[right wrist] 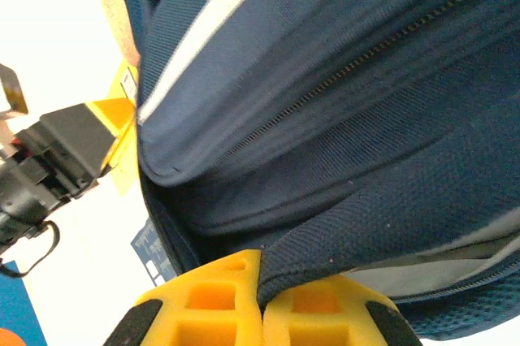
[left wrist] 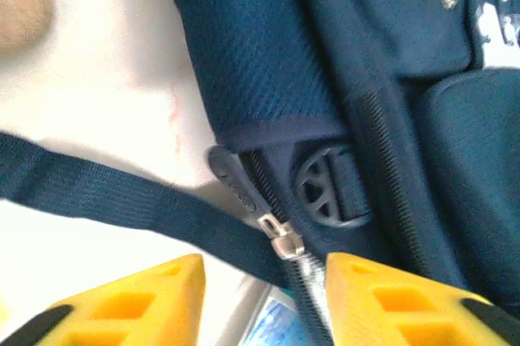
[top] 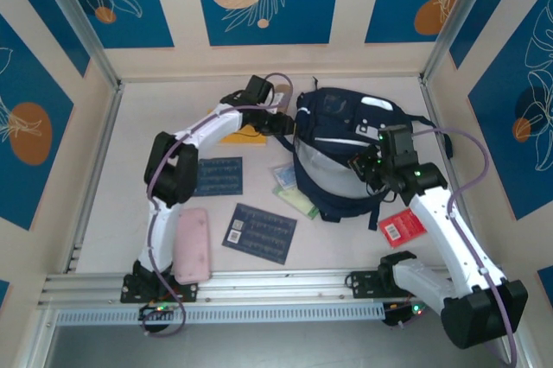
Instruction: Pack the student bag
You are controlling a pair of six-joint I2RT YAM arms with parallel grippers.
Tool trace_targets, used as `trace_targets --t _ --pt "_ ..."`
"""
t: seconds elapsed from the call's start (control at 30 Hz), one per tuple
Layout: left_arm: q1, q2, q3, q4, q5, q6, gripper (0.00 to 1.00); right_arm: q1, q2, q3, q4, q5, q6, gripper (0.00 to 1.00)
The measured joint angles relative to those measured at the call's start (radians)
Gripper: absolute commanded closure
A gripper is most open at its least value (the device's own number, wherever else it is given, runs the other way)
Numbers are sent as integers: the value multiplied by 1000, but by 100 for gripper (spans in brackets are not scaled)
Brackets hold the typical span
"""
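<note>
The student bag (top: 341, 126), dark navy with white stripes, lies at the middle right of the table with its mouth facing the front. My left gripper (top: 278, 123) is at the bag's upper left edge. In the left wrist view its yellow fingers (left wrist: 138, 297) stand open on either side of the silver zipper slider (left wrist: 284, 240), not touching it; a navy strap (left wrist: 97, 192) crosses beneath. My right gripper (top: 363, 165) sits over the bag's middle. In the right wrist view it (right wrist: 262, 269) is shut on a fold of the bag's navy fabric (right wrist: 382, 224).
Two dark blue booklets (top: 218, 175) (top: 263, 231), a pink pouch (top: 192, 243) and light green packets (top: 294, 188) lie left of the bag. A yellow item (top: 244, 136) lies under the left arm. A red item (top: 402, 228) sits by the right arm.
</note>
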Motion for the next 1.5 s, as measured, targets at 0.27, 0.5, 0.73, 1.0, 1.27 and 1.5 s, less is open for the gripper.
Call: trace_targets --t 0.27,0.5,0.73,1.0,1.27,1.5 --pt "6 -308 -200 8 -77 -60 45 19 114 83 63 2 148 100" --pt "8 -567 -377 -5 -205 -88 38 25 237 308 105 47 172 100" --pt "13 -605 -385 -142 -458 -69 28 44 359 422 84 84 86 100" --pt "13 -599 -426 -269 -627 -129 4 47 388 323 66 87 -29 100" --pt "17 -730 -741 -421 -694 -251 0 47 388 195 82 80 -89 100" --pt "37 -846 -935 -521 -703 -383 0 46 386 156 107 64 -106 100"
